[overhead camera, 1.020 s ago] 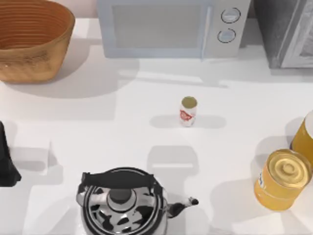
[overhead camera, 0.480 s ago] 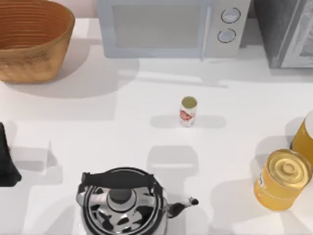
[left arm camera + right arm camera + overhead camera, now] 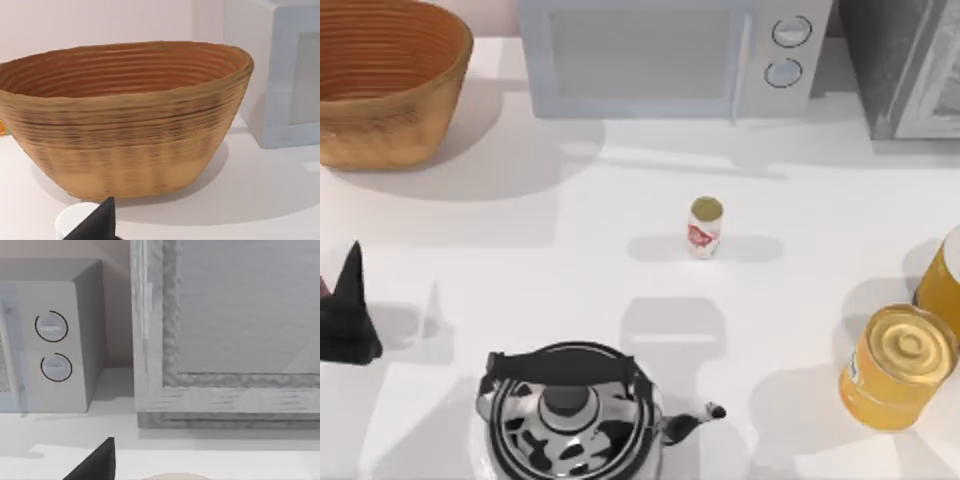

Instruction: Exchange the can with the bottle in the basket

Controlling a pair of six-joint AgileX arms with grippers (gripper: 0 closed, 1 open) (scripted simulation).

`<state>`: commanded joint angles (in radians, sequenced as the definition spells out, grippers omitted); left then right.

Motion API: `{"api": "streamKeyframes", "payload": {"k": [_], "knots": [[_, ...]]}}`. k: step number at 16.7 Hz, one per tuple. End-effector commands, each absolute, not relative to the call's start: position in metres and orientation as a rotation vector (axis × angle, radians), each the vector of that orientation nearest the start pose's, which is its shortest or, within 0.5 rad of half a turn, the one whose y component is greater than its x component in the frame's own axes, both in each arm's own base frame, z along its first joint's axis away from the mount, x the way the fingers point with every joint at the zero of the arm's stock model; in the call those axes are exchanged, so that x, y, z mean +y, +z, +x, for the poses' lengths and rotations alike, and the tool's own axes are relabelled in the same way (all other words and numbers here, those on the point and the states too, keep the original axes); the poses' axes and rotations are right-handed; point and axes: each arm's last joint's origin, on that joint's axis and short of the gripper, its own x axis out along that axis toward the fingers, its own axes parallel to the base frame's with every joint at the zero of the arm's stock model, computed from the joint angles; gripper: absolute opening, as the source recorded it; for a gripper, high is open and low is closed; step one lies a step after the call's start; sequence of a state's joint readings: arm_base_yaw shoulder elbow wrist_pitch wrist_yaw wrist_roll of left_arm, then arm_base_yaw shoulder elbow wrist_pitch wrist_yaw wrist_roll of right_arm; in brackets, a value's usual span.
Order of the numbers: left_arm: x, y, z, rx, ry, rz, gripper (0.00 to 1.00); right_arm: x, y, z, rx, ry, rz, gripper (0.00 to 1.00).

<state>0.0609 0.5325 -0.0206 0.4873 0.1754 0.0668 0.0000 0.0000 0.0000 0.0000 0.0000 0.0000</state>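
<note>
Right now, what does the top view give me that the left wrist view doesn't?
Top view: the tiny white can with red markings mid-table, the black-and-white kettle and the yellow-orange jar. Left wrist view: the ribbed outer wall of the round woven wicker basket, down to its foot. Both: that basket, the white microwave and my left gripper near the table's left edge.
</note>
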Motion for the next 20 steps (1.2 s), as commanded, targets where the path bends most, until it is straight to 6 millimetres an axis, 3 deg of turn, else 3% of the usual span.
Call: {"api": "streamKeyframes", "payload": {"k": [5,11,20], "knots": [[0.013,0.123,0.154,0.146,-0.148,0.049,1.0,-0.001,0.16,0.106,0.0,0.0,0.0,1.0],[0.033,0.095,0.157,0.21,-0.094,0.009,1.0,-0.001,0.16,0.106,0.0,0.0,0.0,1.0],[0.049,0.086,0.158,0.202,-0.02,0.001,1.0,-0.001,0.16,0.106,0.0,0.0,0.0,1.0]]}}
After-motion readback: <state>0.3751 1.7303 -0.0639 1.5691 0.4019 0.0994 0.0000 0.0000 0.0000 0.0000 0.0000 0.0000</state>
